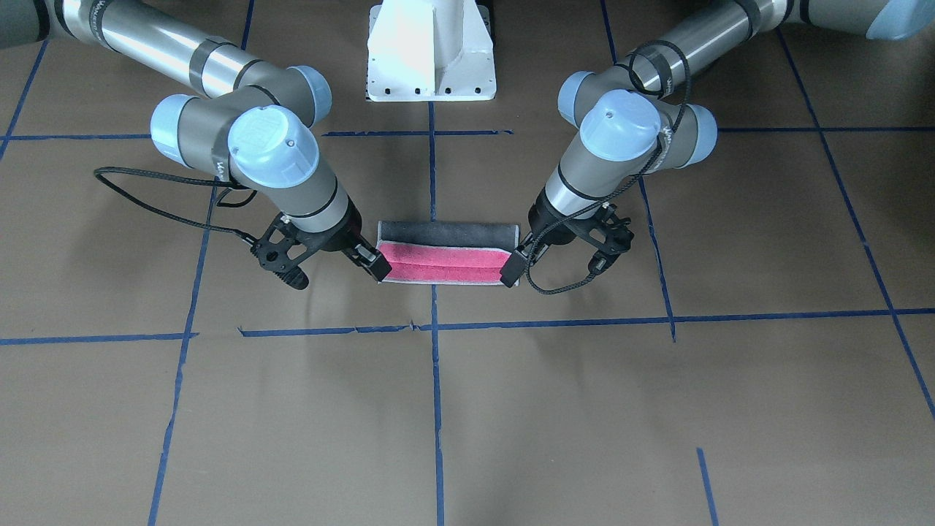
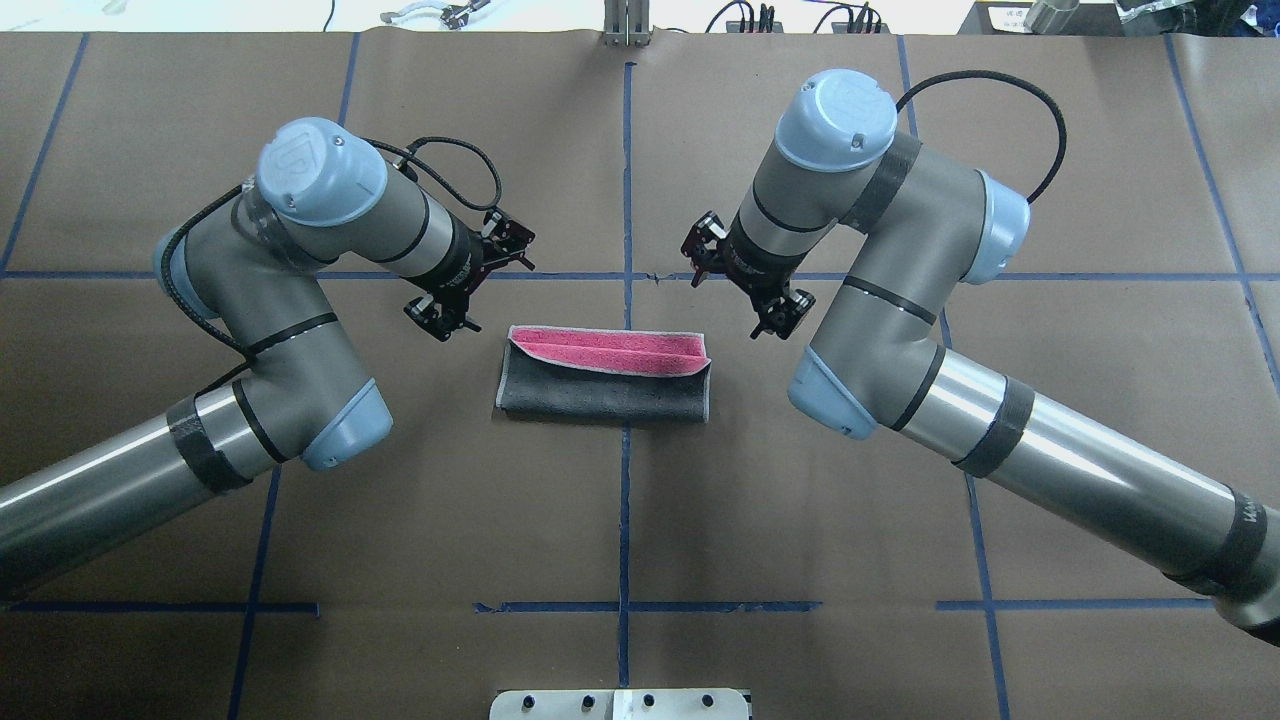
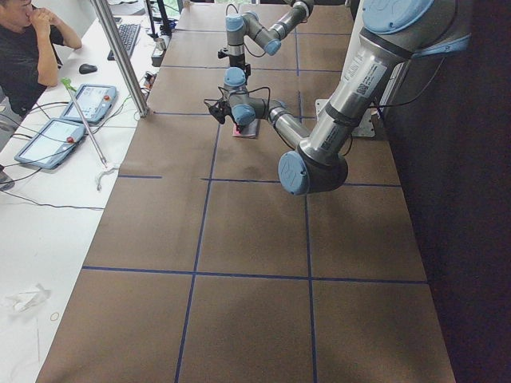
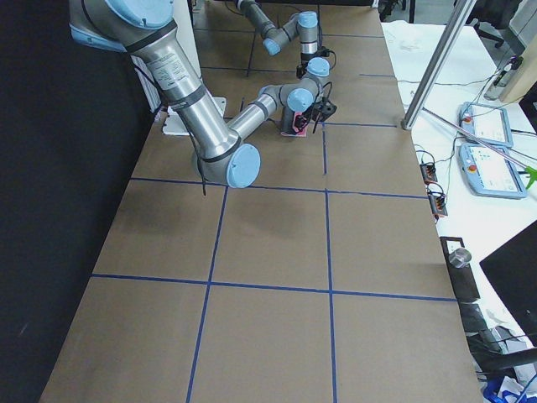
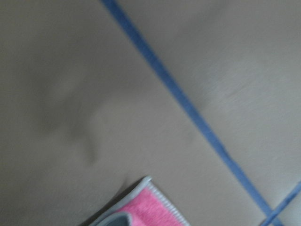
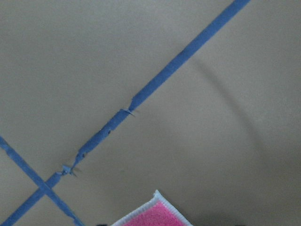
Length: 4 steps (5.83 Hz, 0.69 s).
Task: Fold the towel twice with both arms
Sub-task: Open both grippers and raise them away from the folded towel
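Note:
The towel [image 1: 445,261] lies at the table's middle, folded into a long strip. Its dark grey face is outward on the robot's side and a pink-red band shows along the far side [image 2: 600,352]. My right gripper [image 1: 376,269] is at the strip's one far corner and my left gripper [image 1: 510,272] at the other. Each is open above the table, holding nothing. In the overhead view the open fingertips show. Each wrist view shows only a pink corner with pale edging [image 5: 150,209] [image 6: 155,214], no fingers.
The white pedestal base [image 1: 431,51] stands behind the towel. Blue tape lines [image 1: 434,321] cross the brown paper table. An operator [image 3: 32,40] sits by tablets [image 3: 88,100] and a metal pole [image 3: 120,56] on the far side.

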{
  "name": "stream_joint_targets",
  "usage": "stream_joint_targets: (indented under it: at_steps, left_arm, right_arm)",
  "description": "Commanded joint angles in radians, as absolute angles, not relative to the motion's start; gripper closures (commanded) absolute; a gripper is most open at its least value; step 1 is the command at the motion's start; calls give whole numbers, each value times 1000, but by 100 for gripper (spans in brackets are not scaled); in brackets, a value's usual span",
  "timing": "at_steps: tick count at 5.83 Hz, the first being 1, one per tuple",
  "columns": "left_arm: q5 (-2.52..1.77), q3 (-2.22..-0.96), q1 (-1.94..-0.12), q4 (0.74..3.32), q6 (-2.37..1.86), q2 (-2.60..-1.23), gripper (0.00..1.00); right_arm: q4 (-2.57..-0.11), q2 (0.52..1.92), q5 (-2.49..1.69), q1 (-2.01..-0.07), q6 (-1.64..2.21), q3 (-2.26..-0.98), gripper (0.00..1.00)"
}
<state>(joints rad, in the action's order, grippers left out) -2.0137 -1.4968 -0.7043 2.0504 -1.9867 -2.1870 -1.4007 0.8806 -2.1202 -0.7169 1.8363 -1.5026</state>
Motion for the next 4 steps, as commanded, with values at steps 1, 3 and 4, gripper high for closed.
stream_joint_targets:
  at_steps: [1, 3, 4]
  left_arm:
    - [-2022, -1558, -733, 2048, -1796, -2165, 0]
    - [-2019, -1679, -727, 2046, -1529, -2067, 0]
    - [-2008, -1704, -718, 2049, -1460, -2045, 0]
  right_arm:
    - [-1399, 949, -2103, -765, 1752, -1625, 0]
    - [-1407, 1063, -2083, -807, 1566, -1748, 0]
    - [-1408, 1133, -2083, -830, 1431, -1791, 0]
